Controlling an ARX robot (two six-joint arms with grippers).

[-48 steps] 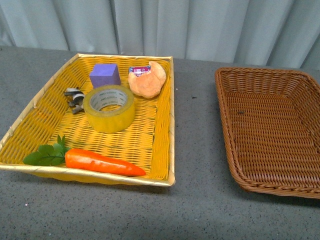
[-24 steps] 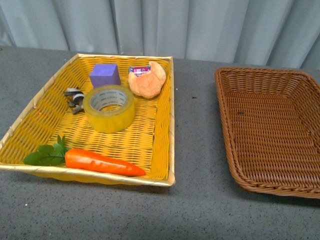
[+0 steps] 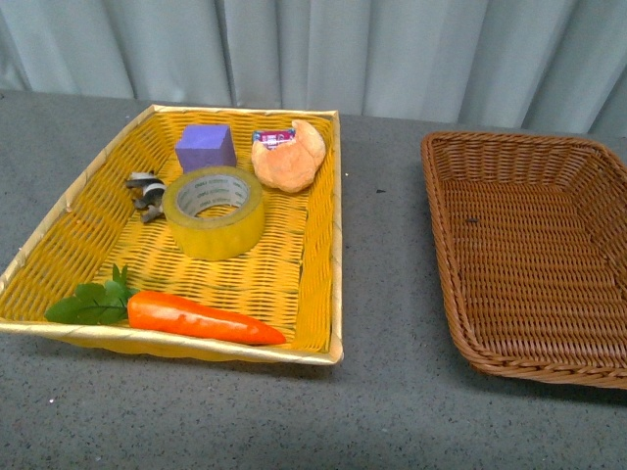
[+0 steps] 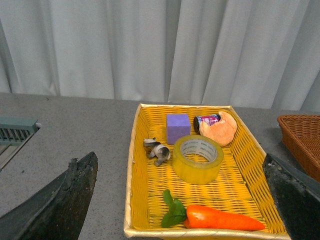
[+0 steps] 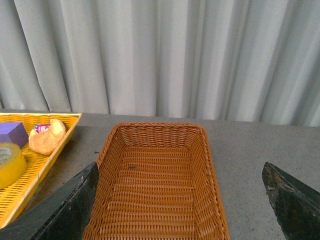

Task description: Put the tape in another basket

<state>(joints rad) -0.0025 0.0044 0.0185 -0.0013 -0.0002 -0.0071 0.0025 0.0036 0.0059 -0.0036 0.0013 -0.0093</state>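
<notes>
Tape (image 3: pixel 213 211) is lying flat, hole up, roughly mid-way in the yellow basket (image 3: pixel 336 235), with nothing gripping it. Seen from the left gripper (image 4: pixel 179 157), it sits out ahead, lined up with the gap between the two fingers (image 4: pixel 70 200). They're spread wide, holding nothing and well short of the tape.

The clip (image 3: pixel 147 194) is just beside the tape, on the side away from the right arm. A purple block (image 3: pixel 206 147) and a croissant (image 3: pixel 289 157) (looks like there's a small wrapper tucked against it) sit past the tape, farther from those fingers. The carrot (image 3: pixel 201 318) lies on the nearer side, along the rim closest to them.

The right gripper (image 5: pixel 180 165) is gaping wide too, and its grip is empty. The basket (image 3: pixel 446 250), the brown one, is straight ahead of its fingers (image 5: pixel 287 195), in line with the gap between them. It stands well apart from the yellow one on the grey table (image 3: pixel 382 392), and there's a pale curtain (image 3: pixel 392 49) behind it all.
</notes>
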